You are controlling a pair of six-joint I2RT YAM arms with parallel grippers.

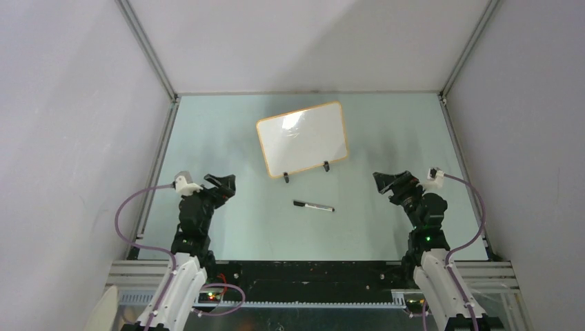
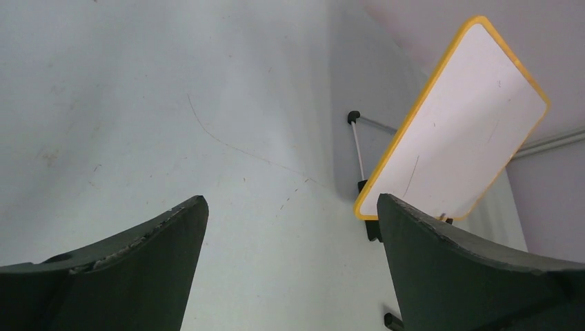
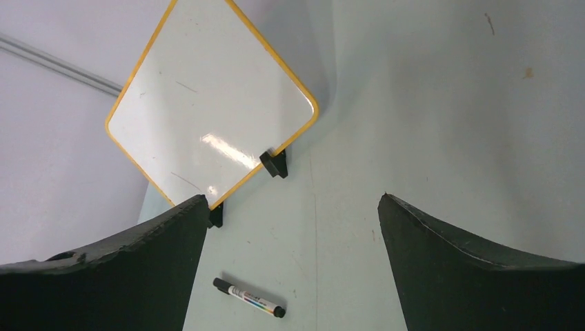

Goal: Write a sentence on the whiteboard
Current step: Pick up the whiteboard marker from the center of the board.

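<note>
Grippers occupied the middle height of the overhead frame, the left gripper [image 1: 222,185] left of centre and the right gripper [image 1: 386,182] right of centre. Both had their jaws spread wide and held nothing. Each was over the pale green table [image 1: 227,138]. Between them and slightly nearer the front, a black marker [image 1: 313,205] lay flat on the table, well apart from either gripper. Farther back, at centre frame, the whiteboard [image 1: 302,139] stood on two black feet [image 1: 286,178], leaning back and turned slightly askew. Its face showed glare and a few faint streaks.
</note>
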